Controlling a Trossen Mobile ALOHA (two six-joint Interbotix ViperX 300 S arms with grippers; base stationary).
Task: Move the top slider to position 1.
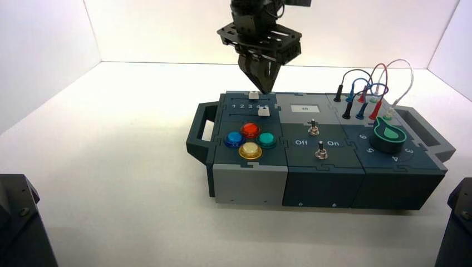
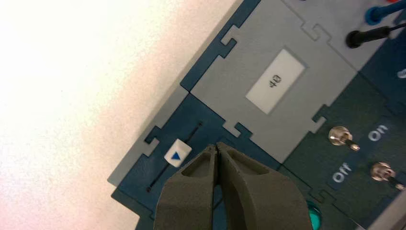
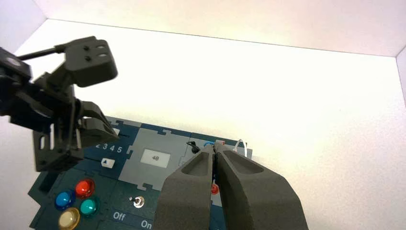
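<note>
Pale walls L, R & back; white surface below, brightly lit; thin dark seam btwn.

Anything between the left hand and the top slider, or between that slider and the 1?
Nothing visible in either gap. The left hand hangs just beside the top slider, on the display's side of it, and the track from the slider toward the 1 end looks bare.
</note>
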